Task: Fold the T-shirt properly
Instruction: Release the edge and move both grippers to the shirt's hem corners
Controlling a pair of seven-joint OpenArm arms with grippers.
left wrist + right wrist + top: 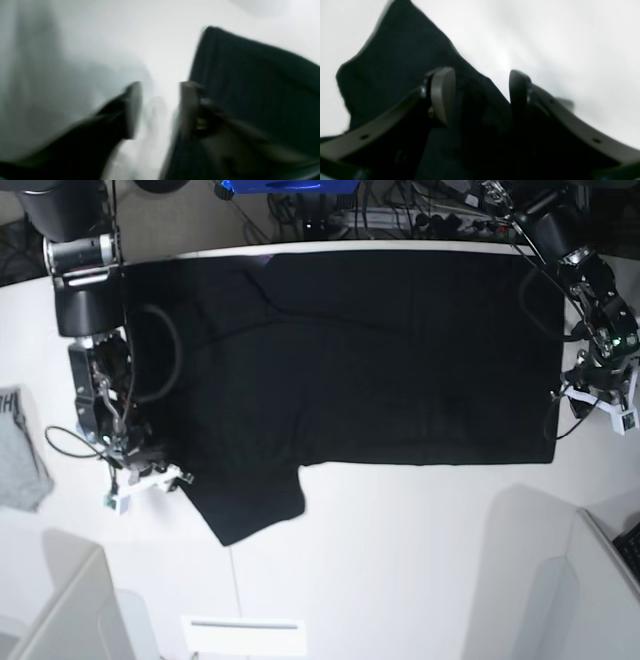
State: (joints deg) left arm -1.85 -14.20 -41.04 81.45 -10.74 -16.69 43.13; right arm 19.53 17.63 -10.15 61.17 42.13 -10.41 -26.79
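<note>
Both sets of jaws stand spread at the cloth's border

The left gripper (pixel 161 110) has its jaws parted, with bare white between the tips and one finger overlapping the dark cloth's border in the wrist view. The right gripper (pixel 482 95) is spread too, its fingers on either side of a slanting cloth edge. Neither shows fabric pinched; whether the tips touch it I cannot tell.

Between the arms lies the T-shirt (pixel 400 370), broad, black and nearly flat on the white desk (pixel 450 550), plain side up. What looks like a sleeve juts toward the near side by the right arm; a squared corner lies beside the left.

It should handle as soft, light cloth: no stiffness to push against, little risk of breakage, but quick to sag, ruck or slide. A single layer may slip out of a shallow pinch, so I would take a small fold of the border at the squared corner and another near the sleeve's root, then lift both together. Gripping farther in would likely bunch the body.

The lower border has open desk in front of it, with a white strip (pixel 245 637) near the view's bottom. The upper border runs closer to the far side, where a blue object (pixel 290 185) sits. Sideways room looks tighter, the arms flanking the cloth, so a lift and inward fold seems safer than an outward drag.
</note>
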